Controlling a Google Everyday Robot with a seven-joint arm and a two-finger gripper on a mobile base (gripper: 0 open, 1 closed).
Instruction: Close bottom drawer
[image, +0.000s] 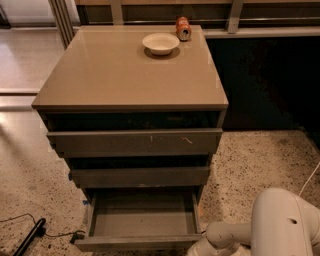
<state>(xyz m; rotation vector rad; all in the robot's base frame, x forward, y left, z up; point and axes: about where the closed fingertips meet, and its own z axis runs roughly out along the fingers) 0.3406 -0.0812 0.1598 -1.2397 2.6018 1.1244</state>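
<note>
The bottom drawer (142, 217) of the tan-topped cabinet (130, 75) stands pulled far out, and its shallow grey box is bare inside. Its flat front (135, 243) runs along the lower edge of the picture. My white arm (282, 225) reaches in from the lower right. My gripper (198, 248) sits at the frame's bottom edge, right by the right end of that drawer front, mostly cut off by the frame. I cannot tell whether it touches the front.
The middle drawer front (140, 176) and the scratched top drawer front (135, 142) stick out a little. A white bowl (160, 43) and an orange can (183, 28) stand at the back of the cabinet top. A black cable (30, 236) lies on the speckled floor at lower left.
</note>
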